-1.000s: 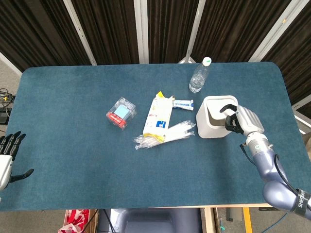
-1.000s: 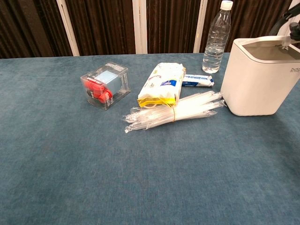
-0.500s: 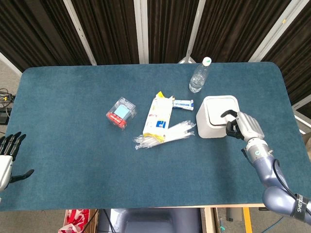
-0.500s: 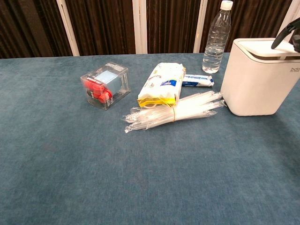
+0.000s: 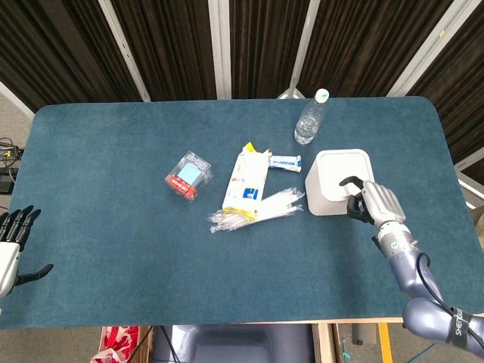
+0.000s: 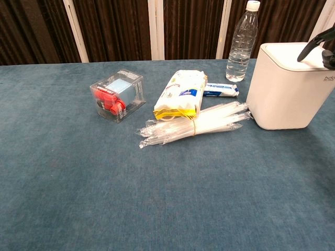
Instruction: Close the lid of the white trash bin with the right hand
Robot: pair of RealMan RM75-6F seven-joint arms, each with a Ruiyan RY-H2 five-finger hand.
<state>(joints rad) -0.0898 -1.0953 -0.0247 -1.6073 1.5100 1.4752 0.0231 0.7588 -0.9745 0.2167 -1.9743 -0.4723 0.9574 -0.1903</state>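
The white trash bin (image 5: 327, 198) stands at the table's right side, and its lid (image 5: 337, 168) lies flat and closed on top. In the chest view the bin (image 6: 285, 94) shows at the right edge with the lid (image 6: 282, 51) down. My right hand (image 5: 372, 203) hovers at the bin's near right corner with its fingers curled and holds nothing. One dark finger (image 6: 310, 46) arcs over the lid's edge. My left hand (image 5: 12, 240) is at the table's far left edge, fingers spread, away from everything.
A water bottle (image 5: 310, 119) stands just behind the bin. Left of the bin lie a bundle of clear wrapped straws (image 5: 257, 209), a yellow-white packet (image 5: 251, 178), a small blue-white tube (image 5: 283, 159) and a clear box with red and blue contents (image 5: 188, 175).
The bin's lid has gone from open, with the inside showing, to flat and closed. My right hand has drawn back toward the near edge of the bin.
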